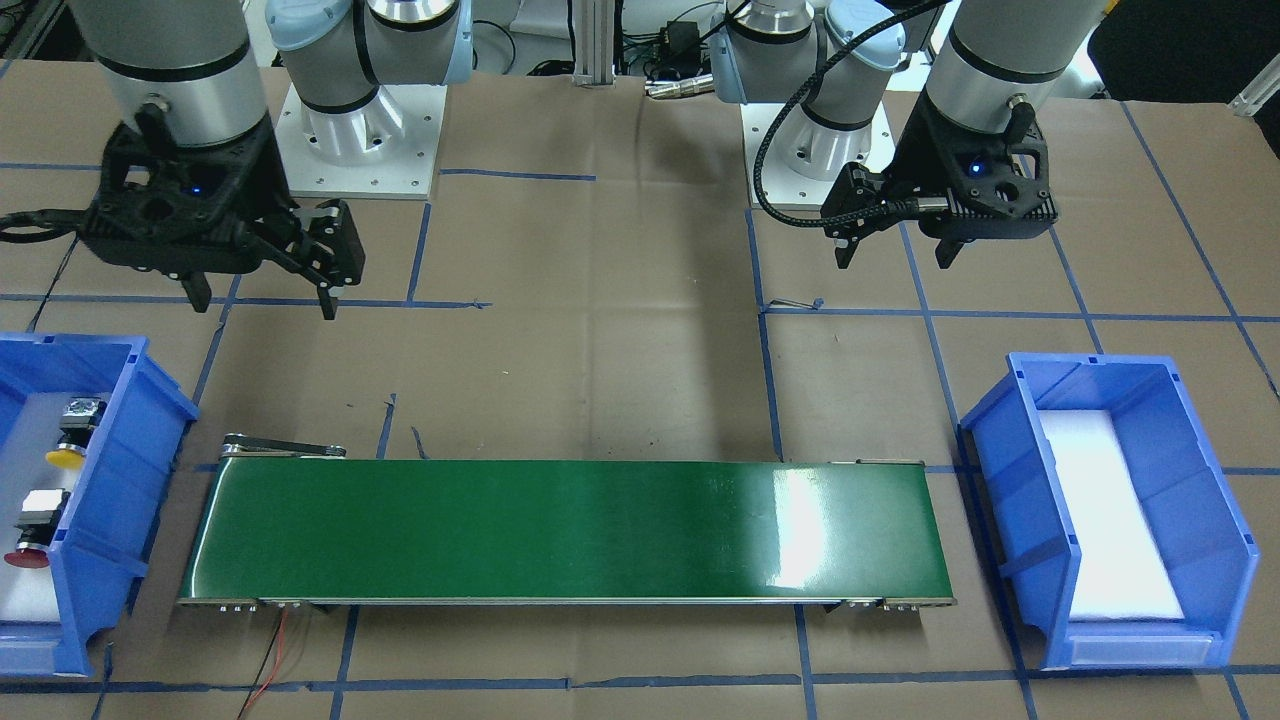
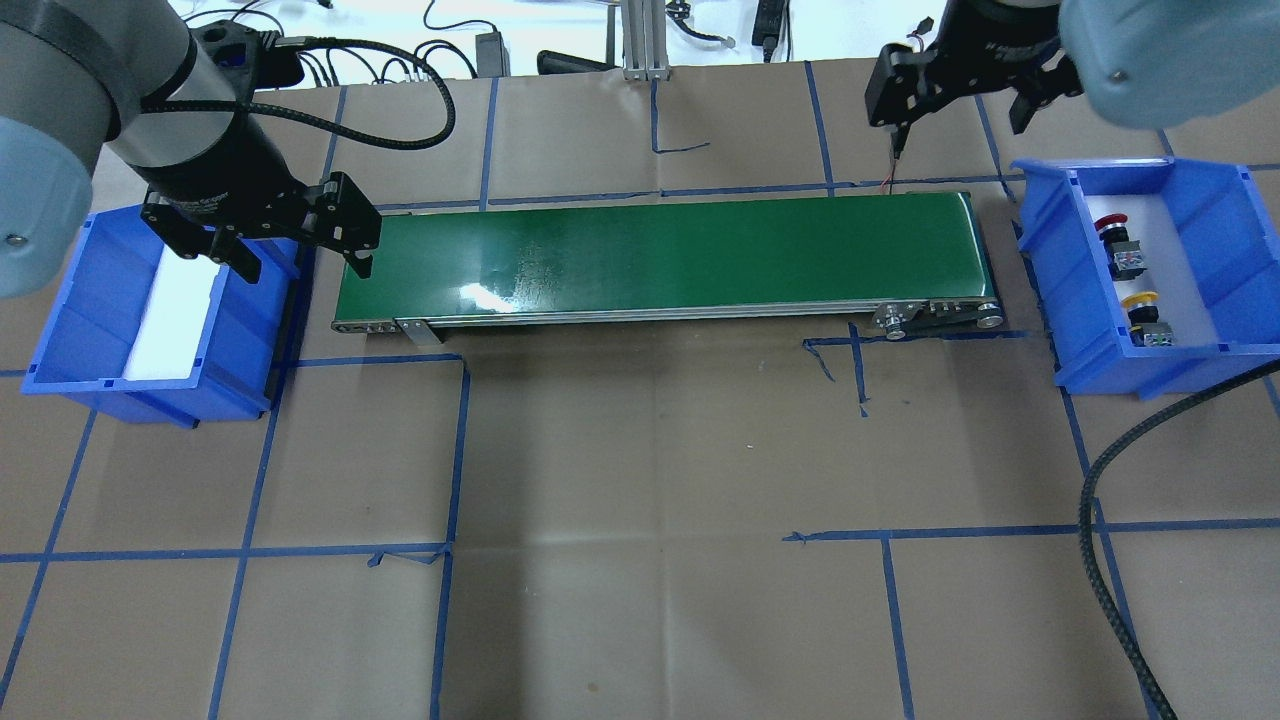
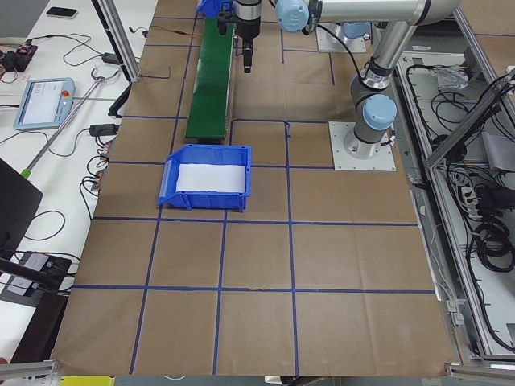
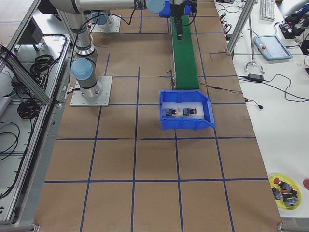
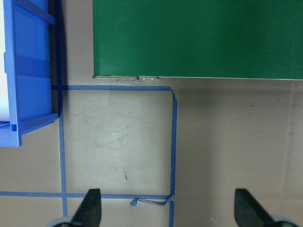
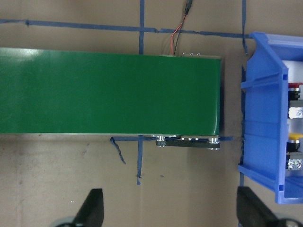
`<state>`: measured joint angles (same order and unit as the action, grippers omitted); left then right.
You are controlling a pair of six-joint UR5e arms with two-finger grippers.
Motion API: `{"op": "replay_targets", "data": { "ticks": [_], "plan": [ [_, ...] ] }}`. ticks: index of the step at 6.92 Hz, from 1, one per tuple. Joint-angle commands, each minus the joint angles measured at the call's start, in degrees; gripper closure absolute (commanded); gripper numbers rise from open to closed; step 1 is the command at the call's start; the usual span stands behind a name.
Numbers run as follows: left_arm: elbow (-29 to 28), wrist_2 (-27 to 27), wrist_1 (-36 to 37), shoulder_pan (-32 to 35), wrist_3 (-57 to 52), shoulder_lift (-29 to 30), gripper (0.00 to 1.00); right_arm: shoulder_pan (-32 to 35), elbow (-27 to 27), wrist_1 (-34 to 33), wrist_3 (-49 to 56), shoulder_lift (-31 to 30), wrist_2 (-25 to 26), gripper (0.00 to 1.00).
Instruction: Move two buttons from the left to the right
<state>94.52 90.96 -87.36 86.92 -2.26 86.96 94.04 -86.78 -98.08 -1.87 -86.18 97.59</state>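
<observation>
Both buttons lie in the blue bin (image 2: 1075, 280) on my right side: the red-capped button (image 2: 1108, 228) farther from me and the yellow-capped button (image 2: 1140, 300) nearer. The front view shows the yellow button (image 1: 65, 457) and the red button (image 1: 27, 555) in that bin (image 1: 110, 480). My right gripper (image 2: 955, 135) hangs open and empty above the table beside that bin, as the front view (image 1: 264, 305) confirms. My left gripper (image 2: 302, 270) is open and empty near the belt's left end. The other blue bin (image 2: 90, 300) holds only a white pad.
A green conveyor belt (image 2: 660, 255) runs between the two bins, with thin red and black wires (image 1: 275, 660) leaving one end. A black cable (image 2: 1110, 560) loops over the table at my right. Blue tape lines grid the brown tabletop.
</observation>
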Motion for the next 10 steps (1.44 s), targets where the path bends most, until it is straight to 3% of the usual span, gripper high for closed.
{"op": "replay_targets", "data": {
  "ticks": [1,2,4,8,10],
  "plan": [
    [0.0,0.0,0.0,0.0,0.0,0.0,0.0,0.7,-1.7,6.8,-3.2,-2.1,-4.1,0.01],
    [0.0,-0.1,0.0,0.0,0.0,0.0,0.0,0.3,-1.6,7.0,-4.1,-2.6,-6.2,0.01],
    [0.0,0.0,0.0,0.0,0.0,0.0,0.0,-0.5,-2.0,6.8,-2.9,-2.6,-3.6,0.01],
    [0.0,-0.1,0.0,0.0,0.0,0.0,0.0,-0.5,-1.8,6.8,-2.4,-2.8,-4.9,0.01],
    [0.0,-0.1,0.0,0.0,0.0,0.0,0.0,-0.5,-1.8,6.8,-2.4,-2.8,-10.0,0.01]
  ]
}}
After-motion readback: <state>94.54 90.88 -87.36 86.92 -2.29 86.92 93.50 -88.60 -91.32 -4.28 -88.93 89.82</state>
